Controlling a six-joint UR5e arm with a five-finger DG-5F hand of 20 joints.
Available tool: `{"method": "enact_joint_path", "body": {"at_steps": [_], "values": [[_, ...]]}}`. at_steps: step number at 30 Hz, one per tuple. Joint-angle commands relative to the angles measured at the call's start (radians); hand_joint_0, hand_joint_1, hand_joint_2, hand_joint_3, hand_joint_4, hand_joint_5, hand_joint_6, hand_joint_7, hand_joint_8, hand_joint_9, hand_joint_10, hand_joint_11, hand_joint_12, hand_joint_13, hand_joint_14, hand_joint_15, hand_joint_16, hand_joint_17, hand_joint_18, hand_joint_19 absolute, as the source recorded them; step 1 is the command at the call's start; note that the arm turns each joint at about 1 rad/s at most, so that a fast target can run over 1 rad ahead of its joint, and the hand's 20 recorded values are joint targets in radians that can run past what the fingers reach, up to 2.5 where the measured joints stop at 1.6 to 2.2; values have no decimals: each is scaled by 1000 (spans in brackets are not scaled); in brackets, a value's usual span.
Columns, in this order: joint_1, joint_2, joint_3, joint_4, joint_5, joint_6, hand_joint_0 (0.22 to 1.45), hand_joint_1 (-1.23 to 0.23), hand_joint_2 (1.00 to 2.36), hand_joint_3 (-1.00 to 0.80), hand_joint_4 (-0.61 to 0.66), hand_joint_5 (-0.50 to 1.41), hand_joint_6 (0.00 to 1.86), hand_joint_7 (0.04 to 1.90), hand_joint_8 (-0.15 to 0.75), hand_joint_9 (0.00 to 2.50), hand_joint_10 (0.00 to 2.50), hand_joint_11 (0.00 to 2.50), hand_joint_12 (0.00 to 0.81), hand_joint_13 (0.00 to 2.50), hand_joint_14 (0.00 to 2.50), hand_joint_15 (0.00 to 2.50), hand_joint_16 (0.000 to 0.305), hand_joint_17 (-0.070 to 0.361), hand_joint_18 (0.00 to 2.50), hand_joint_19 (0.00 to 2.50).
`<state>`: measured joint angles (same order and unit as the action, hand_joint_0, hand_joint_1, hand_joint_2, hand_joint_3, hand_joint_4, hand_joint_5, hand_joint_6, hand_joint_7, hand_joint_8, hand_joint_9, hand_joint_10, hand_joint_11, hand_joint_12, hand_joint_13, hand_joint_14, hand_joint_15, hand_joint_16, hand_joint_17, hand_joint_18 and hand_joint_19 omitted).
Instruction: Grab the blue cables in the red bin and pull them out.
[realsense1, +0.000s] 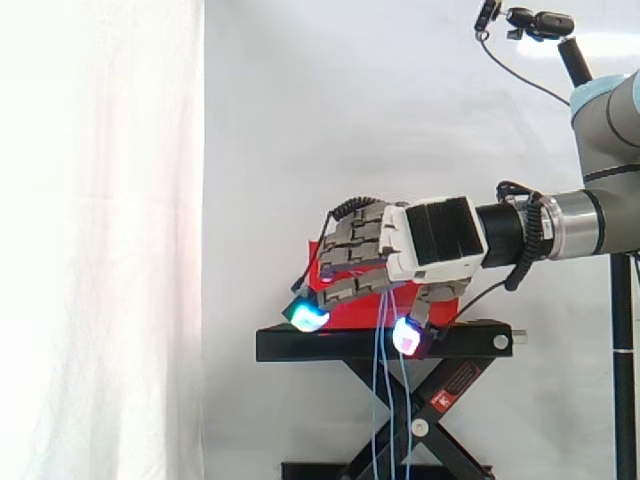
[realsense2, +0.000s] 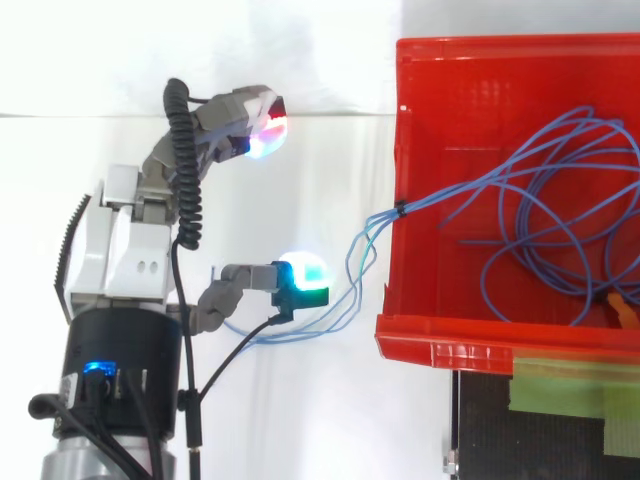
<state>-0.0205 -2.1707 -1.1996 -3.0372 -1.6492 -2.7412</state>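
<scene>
Still open, the hand (realsense1: 435, 240) is near the blue cables (realsense2: 415, 205) just outside the red bin (realsense2: 440, 345), its glowing pads (realsense1: 308, 318) pointing down and away from the wrist. Below the hand, the strands drop straight past the black stand (realsense1: 300, 345). Beyond the hand they rise to a tied bundle that crosses the bin's nearest wall. The rest lies in loose loops inside the bin, well past the fingertips, so most of the pulling is not yet done.

To do it well, I would first bring the open hand round the cables and close it, then draw it away from the bin in line with that bundle. A slight lift should help the tie clear the wall. Going slowly lets the loops unwind rather than snag and drag the bin off the stand.

Whether the fingers touch any strands is hard to make out. From the side the hand covers any contact, and from above the loop passes under the cyan-tipped finger. The hanging ends run off the picture's lower edge. A small orange thing (realsense2: 625, 308) at the bin's far side is cut off and I cannot identify it.
</scene>
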Motion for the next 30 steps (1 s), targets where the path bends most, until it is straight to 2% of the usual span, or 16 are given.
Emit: {"method": "enact_joint_path", "body": {"at_steps": [1, 6, 20, 27, 30], "values": [[-3, 0, 0, -5, -1, -1, 477, -1090, 1000, -1000, 97, 388, 6, 537, 317, 442, 16, 926, 453, 441, 19, 572, 67, 151, 494, 554], [-9, 0, 0, -34, -18, -18, 490, -1083, 1000, -1000, 95, 388, 6, 536, 312, 442, 16, 915, 448, 435, 17, 570, 66, 149, 486, 560], [-21, 0, 0, -63, -24, -42, 526, -1077, 1000, -1000, 85, 406, 7, 543, 304, 448, 16, 910, 437, 425, 19, 567, 63, 142, 467, 566], [-27, -1, -2, -58, -26, -51, 544, -1070, 1000, -1000, 81, 409, 7, 549, 300, 452, 20, 911, 431, 425, 18, 564, 62, 139, 459, 570], [-29, -1, 0, -49, -26, -79, 546, -1070, 1000, -1000, 80, 415, 8, 554, 299, 453, 17, 912, 430, 429, 19, 565, 61, 138, 460, 570]]}}
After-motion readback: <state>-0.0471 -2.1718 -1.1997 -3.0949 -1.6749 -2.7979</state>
